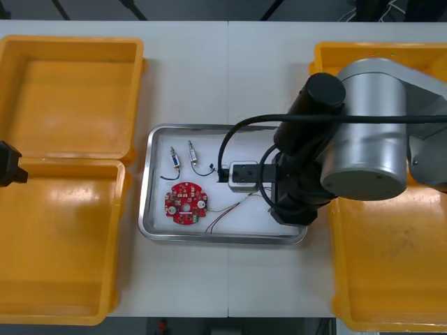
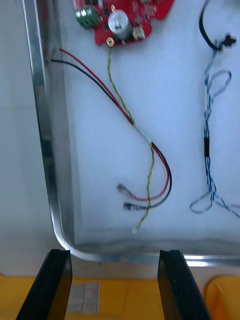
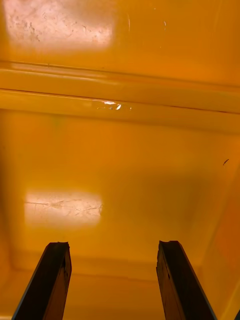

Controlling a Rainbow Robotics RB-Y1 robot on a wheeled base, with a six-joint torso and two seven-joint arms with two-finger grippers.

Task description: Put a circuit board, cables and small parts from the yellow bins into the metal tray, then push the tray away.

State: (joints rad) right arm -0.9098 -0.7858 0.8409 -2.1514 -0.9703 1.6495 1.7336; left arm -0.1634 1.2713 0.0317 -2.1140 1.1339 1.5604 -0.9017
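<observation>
The right gripper (image 2: 114, 285) hangs with its black jaws wide apart and nothing between them, poised over the edge of an orange-looking yellow plastic bin (image 2: 130, 302), just beside the rounded rim of the shiny rectangular metal tray (image 2: 42, 130). Just past that rim, on the tray's white inside, lies a thin cable of red, black and yellow wires (image 2: 150, 167). Its loose ends lie near the jaws, and its yellow strand runs up to the round red circuit board (image 2: 127, 17) farther in. Beside it a twisted blue and white cable (image 2: 207, 150) lies in loops, with a black cable (image 2: 206, 27) beyond it. From above, the board (image 1: 185, 203) rests in the tray's left half, nearer the near rim. Two small metal parts (image 1: 174, 159) lie side by side beyond it, and the silver right arm (image 1: 363, 132) covers the tray's right end. The left gripper (image 3: 112, 280) holds its jaws wide apart too, gripping nothing, above the bare floor of a yellow bin (image 3: 120, 150). The left arm (image 1: 8, 166) sits at the tabletop's left edge, where the two left bins (image 1: 70, 91) meet. The tray stands on the light tabletop (image 1: 188, 70) between the left and right pairs of bins.
</observation>
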